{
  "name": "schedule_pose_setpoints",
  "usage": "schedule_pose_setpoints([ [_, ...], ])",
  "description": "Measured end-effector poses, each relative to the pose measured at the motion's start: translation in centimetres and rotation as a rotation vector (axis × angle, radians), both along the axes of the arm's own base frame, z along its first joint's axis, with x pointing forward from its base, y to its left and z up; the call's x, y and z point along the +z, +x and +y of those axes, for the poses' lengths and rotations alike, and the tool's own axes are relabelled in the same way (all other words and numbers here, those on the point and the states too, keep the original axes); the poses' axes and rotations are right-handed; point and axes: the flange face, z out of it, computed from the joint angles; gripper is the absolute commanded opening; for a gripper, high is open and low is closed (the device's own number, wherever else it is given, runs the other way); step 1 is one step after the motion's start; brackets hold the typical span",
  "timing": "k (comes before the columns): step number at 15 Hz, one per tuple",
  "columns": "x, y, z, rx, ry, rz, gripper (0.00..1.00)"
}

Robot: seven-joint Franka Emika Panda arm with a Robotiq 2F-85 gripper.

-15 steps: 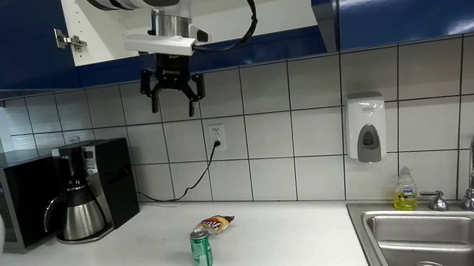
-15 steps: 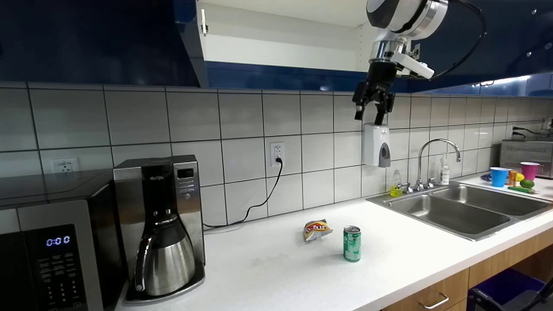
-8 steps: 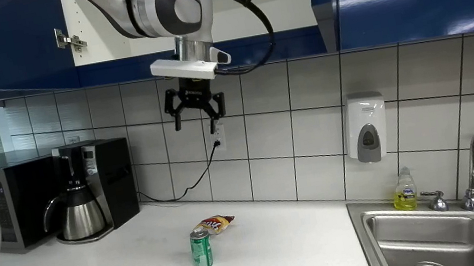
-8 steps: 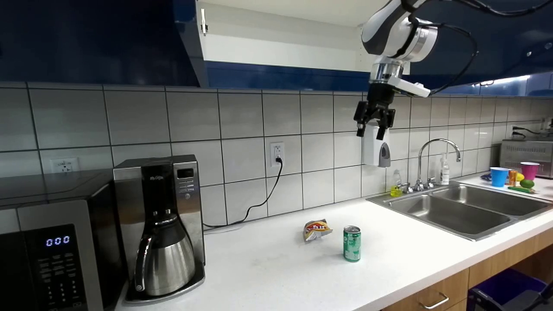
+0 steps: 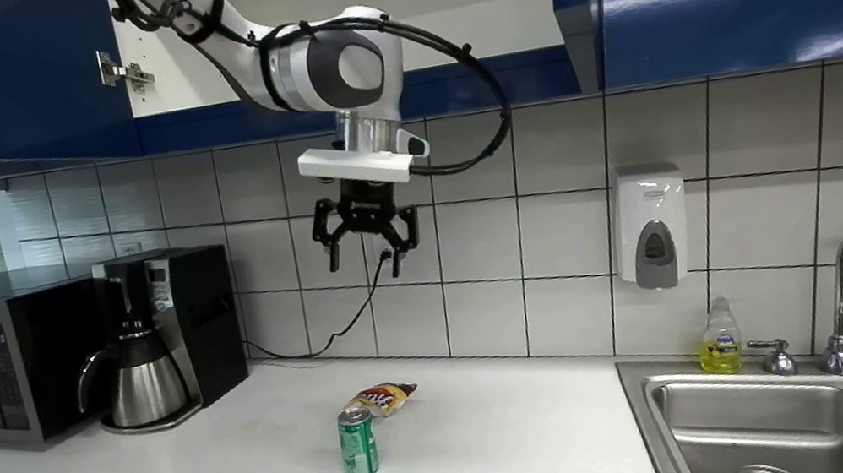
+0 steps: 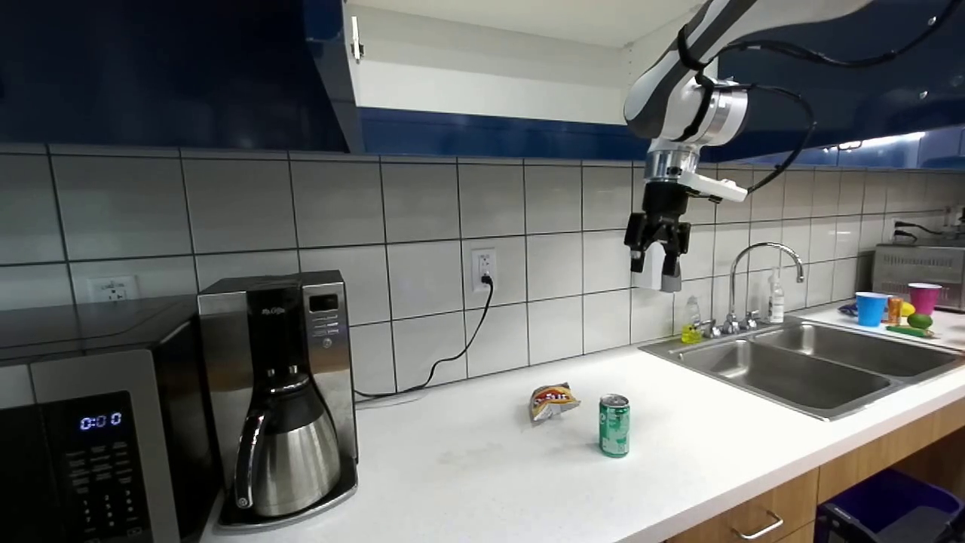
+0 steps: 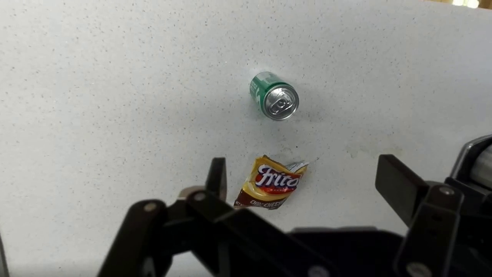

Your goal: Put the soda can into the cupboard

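Observation:
The soda can (image 5: 358,446), small and green with a silvery top, stands upright on the counter in both exterior views (image 6: 614,427). In the wrist view the can (image 7: 273,95) is seen from above, beyond the fingertips. My gripper (image 5: 365,270) is open and empty, pointing down, well above the counter; it also shows in an exterior view (image 6: 653,276) and the wrist view (image 7: 306,181). The cupboard (image 5: 471,22) is open above the counter, its pale interior partly hidden by the arm; it also shows in an exterior view (image 6: 482,83).
A Fritos bag (image 5: 385,397) lies close behind the can, showing between the fingers in the wrist view (image 7: 271,184). A coffee maker (image 5: 205,324) and microwave (image 5: 56,357) stand at one side. A sink (image 5: 641,422) and soap dispenser (image 5: 651,228) are at the other.
My open gripper has moved down from just below the cupboard, and a little to the right in the exterior view with the window blinds. The can and bag have not moved.

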Motion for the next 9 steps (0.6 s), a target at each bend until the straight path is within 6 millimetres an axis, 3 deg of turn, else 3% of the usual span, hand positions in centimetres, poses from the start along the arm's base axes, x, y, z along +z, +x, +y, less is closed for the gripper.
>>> schedule_pose_setpoints([
  [9, -5.1, 0.9, 2.6, 0.088, -0.007, 0.065, 1.00],
])
